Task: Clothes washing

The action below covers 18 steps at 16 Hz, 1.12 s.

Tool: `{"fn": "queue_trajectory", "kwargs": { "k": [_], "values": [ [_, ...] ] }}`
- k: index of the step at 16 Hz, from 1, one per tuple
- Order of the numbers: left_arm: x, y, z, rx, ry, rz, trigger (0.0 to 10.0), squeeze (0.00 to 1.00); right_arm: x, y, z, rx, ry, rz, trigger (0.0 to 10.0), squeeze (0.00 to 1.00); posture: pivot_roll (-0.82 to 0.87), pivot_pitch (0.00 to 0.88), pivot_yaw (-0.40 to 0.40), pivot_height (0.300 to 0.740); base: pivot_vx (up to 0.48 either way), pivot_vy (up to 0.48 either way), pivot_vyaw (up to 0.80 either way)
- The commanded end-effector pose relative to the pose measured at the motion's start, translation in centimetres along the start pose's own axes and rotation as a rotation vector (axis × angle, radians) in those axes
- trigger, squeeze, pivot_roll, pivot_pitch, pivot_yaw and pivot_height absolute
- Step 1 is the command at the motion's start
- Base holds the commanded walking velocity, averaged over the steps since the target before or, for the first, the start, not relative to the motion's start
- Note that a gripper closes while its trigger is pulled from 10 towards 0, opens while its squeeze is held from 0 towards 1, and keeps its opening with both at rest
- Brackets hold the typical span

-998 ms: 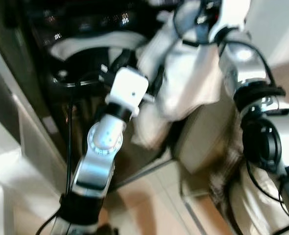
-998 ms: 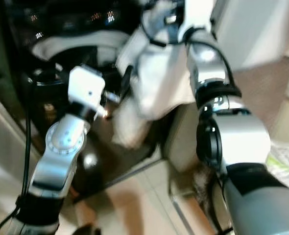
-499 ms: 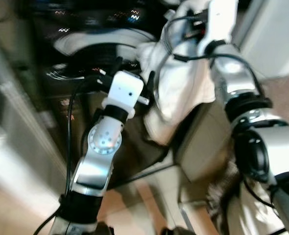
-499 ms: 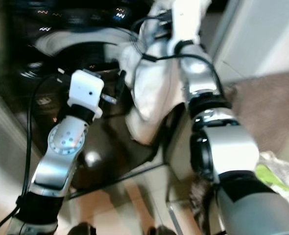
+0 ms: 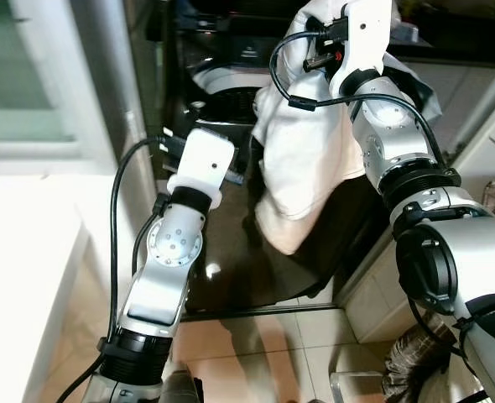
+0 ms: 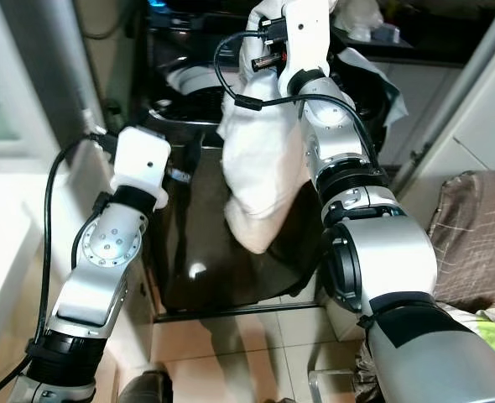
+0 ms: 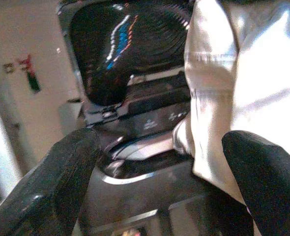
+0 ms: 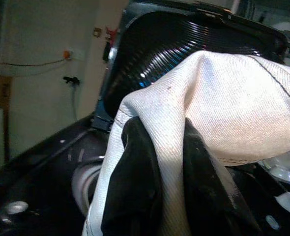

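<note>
A black top-loading washing machine (image 5: 231,243) stands before me with its ribbed lid (image 8: 184,49) raised and its drum opening (image 5: 226,84) showing. My right gripper (image 8: 169,182) is shut on a white garment (image 5: 302,168), pinching a fold between its black fingers (image 8: 135,187). It holds the garment high at the machine's top right edge, and the cloth hangs down over the front panel. My left gripper (image 7: 159,187) stands open just in front of the machine's top rim, beside the hanging garment (image 7: 238,73), with nothing between its fingertips (image 7: 51,191).
A white door frame (image 5: 105,101) and a white ledge (image 5: 21,277) close in on the left. White cabinets (image 5: 482,126) stand to the right, with a brown cushion (image 6: 474,227) and a green-and-white bag (image 6: 491,327) beyond. Beige floor tiles (image 5: 256,336) lie below the machine.
The whole picture has shifted and sharpened as the head moved. My right gripper still holds the white garment high by the machine; my left arm keeps much the same pose.
</note>
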State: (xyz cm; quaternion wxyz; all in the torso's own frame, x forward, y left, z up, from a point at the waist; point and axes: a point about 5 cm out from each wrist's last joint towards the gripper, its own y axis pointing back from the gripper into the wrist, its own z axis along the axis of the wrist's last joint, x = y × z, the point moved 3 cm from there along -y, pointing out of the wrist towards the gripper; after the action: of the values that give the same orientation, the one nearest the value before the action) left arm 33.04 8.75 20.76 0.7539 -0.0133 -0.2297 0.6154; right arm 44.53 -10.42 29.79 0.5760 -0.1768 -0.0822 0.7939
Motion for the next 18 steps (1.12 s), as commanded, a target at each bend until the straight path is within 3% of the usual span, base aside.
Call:
{"fn": "queue_trajectory", "kwargs": {
  "k": [1, 5, 8, 18],
  "values": [
    [-0.5, 0.0, -0.2, 0.015, -0.008, -0.010, 10.0, 0.00, -0.8, -0.1, 1.3, -0.057, -0.008, -0.021, 10.0, 0.00, 0.07, 0.000, -0.079, 0.740, 0.000, -0.480, 0.42],
    [-0.6, -0.1, -0.2, 0.013, 0.015, -0.001, 10.0, 0.00, -1.3, 0.0, 1.0, -0.031, 0.014, -0.053, 10.0, 0.00, 0.06, 0.000, -0.084, 0.740, 0.000, -0.472, 0.32],
    [-0.2, -0.1, -0.8, 0.043, 0.065, 0.028, 10.0, 0.00, -0.9, 0.0, 0.8, -0.036, 0.016, -0.056, 10.0, 0.00, 0.03, 0.000, -0.075, 0.740, 0.000, 0.000, 0.00],
    [0.0, 0.6, -2.2, 0.078, 0.018, -0.012, 10.0, 0.00, -1.2, 1.0, -0.5, -0.050, 0.025, -0.157, 10.0, 0.00, 0.06, 0.000, -0.073, 0.740, 0.000, 0.000, 0.00]
  ]
}}
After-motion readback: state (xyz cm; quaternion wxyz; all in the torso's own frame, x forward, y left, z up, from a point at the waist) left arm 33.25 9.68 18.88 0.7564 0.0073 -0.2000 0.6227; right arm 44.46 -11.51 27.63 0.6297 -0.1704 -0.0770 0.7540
